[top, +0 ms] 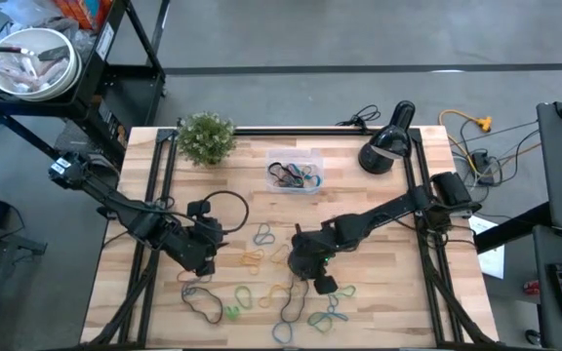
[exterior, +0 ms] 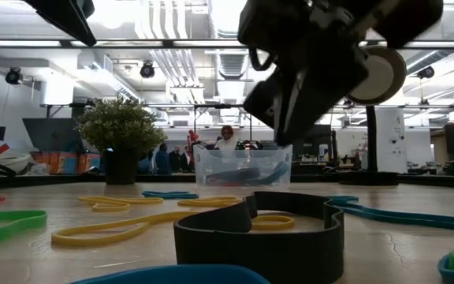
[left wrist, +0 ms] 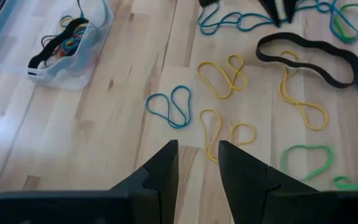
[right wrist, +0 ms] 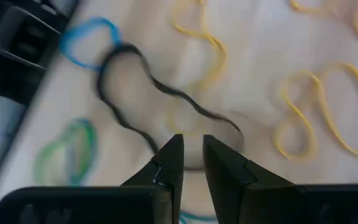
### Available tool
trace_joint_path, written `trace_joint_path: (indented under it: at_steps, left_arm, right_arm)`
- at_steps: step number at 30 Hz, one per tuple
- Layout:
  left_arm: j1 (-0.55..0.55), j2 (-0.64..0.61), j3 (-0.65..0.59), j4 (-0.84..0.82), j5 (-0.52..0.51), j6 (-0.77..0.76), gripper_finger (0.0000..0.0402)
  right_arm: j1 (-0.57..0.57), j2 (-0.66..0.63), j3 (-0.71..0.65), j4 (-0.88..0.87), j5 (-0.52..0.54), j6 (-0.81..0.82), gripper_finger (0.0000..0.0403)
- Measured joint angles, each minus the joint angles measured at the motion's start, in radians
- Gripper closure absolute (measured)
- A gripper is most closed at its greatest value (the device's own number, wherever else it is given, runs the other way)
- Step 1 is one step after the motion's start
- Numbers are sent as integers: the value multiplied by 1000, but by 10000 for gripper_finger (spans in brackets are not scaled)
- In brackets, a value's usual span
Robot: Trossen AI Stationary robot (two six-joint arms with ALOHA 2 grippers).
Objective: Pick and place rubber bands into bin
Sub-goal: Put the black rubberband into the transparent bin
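High view: the bin (top: 295, 174) sits at the table's far middle, just right of the small plant (top: 206, 136), with several bands already inside. Loose rubber bands (top: 261, 261) lie scattered over the table's (top: 379, 312) near half. The left gripper (top: 206, 255) is at the left of that scatter; the right gripper (top: 312, 273) is over its middle.

Low view: a blue band lies nearest, a wide black band (exterior: 258, 229) just behind it, yellow loops (exterior: 124, 207) beyond it, the bin (exterior: 243, 167) farther back.

Left wrist view: the left gripper (left wrist: 197, 155) has its fingers narrowly parted, holding nothing, above a yellow band (left wrist: 213, 134).

Right wrist view: the right gripper (right wrist: 192, 152) shows a narrow gap, empty, with a thin black band (right wrist: 142, 81) just ahead of its tips.
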Motion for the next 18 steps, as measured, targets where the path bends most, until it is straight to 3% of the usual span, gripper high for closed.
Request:
trace_joint_path:
  at_steps: [6,18]
  left_arm:
    - [-3,1,-3,2,1,-21,304]
    - [-3,2,-3,9,1,-22,304]
  right_arm:
    - [20,6,-4,3,167,10,346]
    - [44,76,-9,11,175,31,346]
